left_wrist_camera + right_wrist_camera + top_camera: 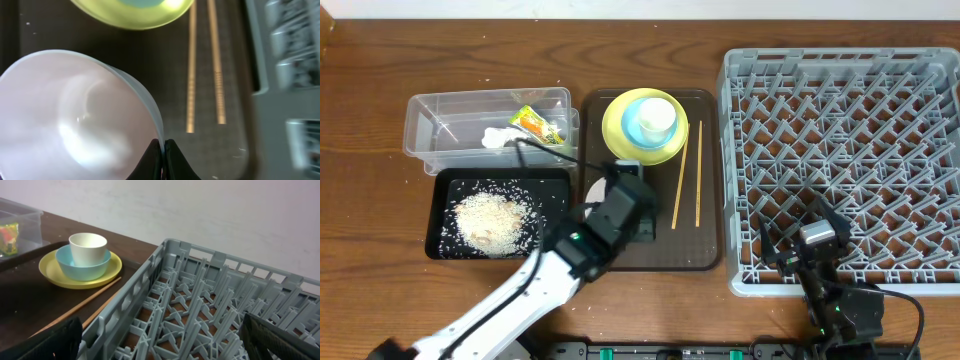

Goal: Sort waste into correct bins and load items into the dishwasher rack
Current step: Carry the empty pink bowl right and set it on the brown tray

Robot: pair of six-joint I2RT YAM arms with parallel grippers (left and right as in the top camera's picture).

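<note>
Closest to the lens, the left gripper (162,150) has its dark tapered jaws pinching the thin, translucent rim of the whitish bowl (75,115), a smooth round vessel over the near-left part of the matte dark brown serving tray (650,250); whether the bowl rests on the tray cannot be told. Just beyond, the slender wooden chopsticks (677,180) lie parallel along the tray's right side. At the tray's far end the glossy yellow plate (615,135) carries the light blue bowl (632,120), with the small white cup (657,117) nested inside. To the right, the right gripper (160,345) hangs with jaws spread wide above the near-left corner of the dishwasher rack (840,100), a square grey plastic lattice of pegs. Left of the tray, the shallow black tub (445,190) holds mounded and scattered rice grains (495,220); behind it, the clear plastic tub (430,125) contains the green-and-orange snack wrapper (538,124) and the crumpled white scrap (498,137).
</note>
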